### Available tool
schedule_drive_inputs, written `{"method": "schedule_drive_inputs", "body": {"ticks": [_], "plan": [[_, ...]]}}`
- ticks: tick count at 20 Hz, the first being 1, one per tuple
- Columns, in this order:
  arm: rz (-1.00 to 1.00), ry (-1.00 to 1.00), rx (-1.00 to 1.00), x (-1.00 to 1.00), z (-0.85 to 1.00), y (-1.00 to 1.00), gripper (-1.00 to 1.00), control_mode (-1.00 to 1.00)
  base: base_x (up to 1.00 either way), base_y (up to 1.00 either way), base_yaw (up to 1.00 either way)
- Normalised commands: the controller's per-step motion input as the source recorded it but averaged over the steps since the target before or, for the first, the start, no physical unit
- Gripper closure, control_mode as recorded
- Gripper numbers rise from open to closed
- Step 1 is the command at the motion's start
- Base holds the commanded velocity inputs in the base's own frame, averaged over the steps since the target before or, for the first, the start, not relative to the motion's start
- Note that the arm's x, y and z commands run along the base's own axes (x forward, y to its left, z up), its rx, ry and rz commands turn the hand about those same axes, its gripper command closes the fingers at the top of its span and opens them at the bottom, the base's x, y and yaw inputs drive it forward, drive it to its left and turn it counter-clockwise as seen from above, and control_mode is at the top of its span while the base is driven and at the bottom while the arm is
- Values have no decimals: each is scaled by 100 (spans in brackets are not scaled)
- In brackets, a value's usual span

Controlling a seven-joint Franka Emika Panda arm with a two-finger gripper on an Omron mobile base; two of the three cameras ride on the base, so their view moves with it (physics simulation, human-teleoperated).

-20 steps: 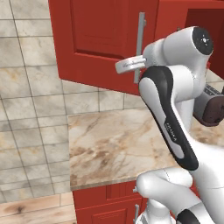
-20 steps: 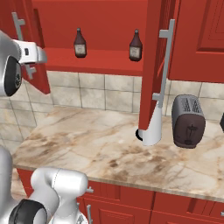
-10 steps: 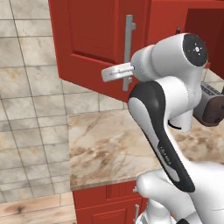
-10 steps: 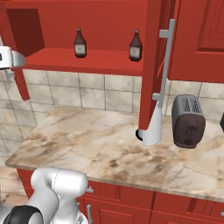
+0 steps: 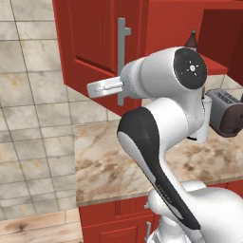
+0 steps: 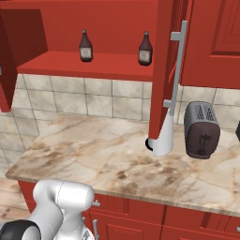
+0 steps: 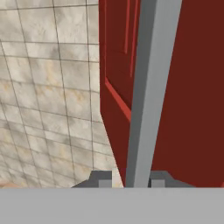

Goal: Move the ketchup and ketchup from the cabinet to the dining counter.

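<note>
The pincer [image 7: 128,181] is open around the silver bar handle [image 7: 146,92] of the cabinet [image 6: 101,28] door, which stands open. In the right base view, two ketchup bottles [image 6: 85,46] [image 6: 145,49] stand well apart on the red inner shelf [image 6: 89,64] at twelve o'clock. Below, beige tiles [image 6: 84,98] back the marbled table [image 6: 117,161]; a toaster [image 6: 201,130] sits at three o'clock beside a white paper-towel roll [image 6: 161,136].
</note>
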Motion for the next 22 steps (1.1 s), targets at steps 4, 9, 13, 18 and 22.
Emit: {"method": "schedule_drive_inputs", "body": {"ticks": [4,9,13,18,22], "plan": [[0,5,0,0,-22,38,100,-100,0,0,0],[0,6,2,-2,-26,8,100,-100,0,0,0],[0,0,-2,-10,-18,0,100,-100,0,0,0],[0,0,1,0,0,0,100,-100,0,0,0],[0,0,0,0,0,0,100,-100,0,0,0]]}}
